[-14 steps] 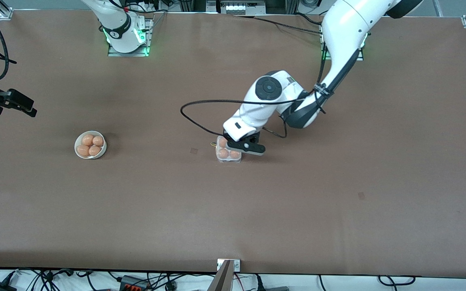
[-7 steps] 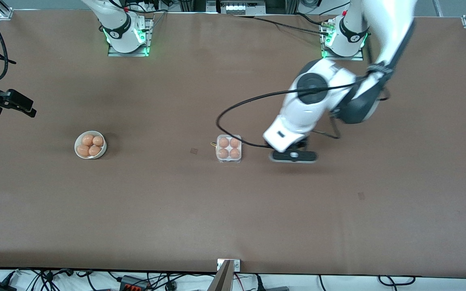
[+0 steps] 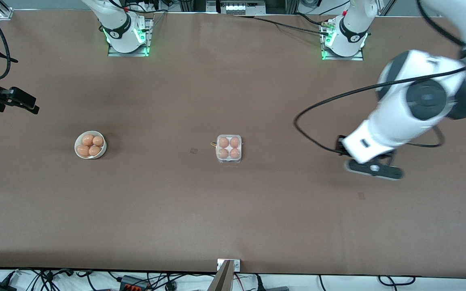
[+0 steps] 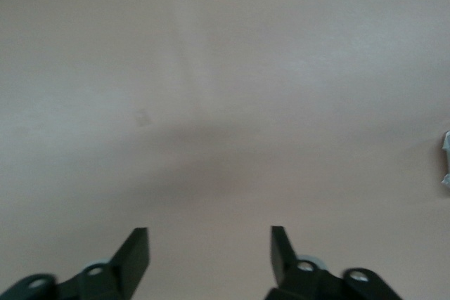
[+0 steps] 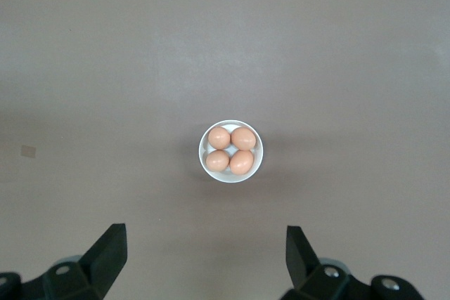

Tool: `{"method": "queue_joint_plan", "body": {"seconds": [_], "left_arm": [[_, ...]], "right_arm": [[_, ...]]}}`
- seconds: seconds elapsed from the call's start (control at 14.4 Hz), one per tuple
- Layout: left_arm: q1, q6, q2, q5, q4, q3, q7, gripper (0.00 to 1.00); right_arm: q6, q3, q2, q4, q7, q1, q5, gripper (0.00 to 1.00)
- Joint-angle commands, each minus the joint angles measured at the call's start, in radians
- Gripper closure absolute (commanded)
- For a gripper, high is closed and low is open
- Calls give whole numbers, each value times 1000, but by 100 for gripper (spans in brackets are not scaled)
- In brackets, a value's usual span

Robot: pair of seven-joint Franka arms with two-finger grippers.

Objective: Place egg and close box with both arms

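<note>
Carton filled, both arms clear of it — I judge the job close to finished.

I see the egg carton (image 3: 229, 148) near the middle of the surface with an egg (image 3: 224, 142) in each of its four cells; the clear lid looks down over them, though I cannot confirm it is latched. The white bowl (image 3: 90, 144) toward the right arm's end holds four more eggs. My left gripper (image 3: 373, 169) hangs over bare surface toward the left arm's end, jaws apart and holding nothing. My right gripper (image 5: 204, 254) waits high by the surface's edge, looking down on the bowl, jaws wide apart and holding nothing.
</note>
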Motion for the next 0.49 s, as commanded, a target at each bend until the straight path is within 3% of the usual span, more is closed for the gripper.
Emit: {"method": "queue_joint_plan", "body": {"seconds": [0.0,0.21,0.42], "left_arm": [[6,-206,6,-19,165,-16,37,0],[37,-406,-17,-78,195,-15,44,0],[71,-307,-161,-89,-31,-15,59,0]], "right_arm": [[-21,7,-5,13,1,-4,-5,0],[-18,9,-13,15,1,-4,-7,0],[-15,7,-19,9,1,-5,-10,0]]}}
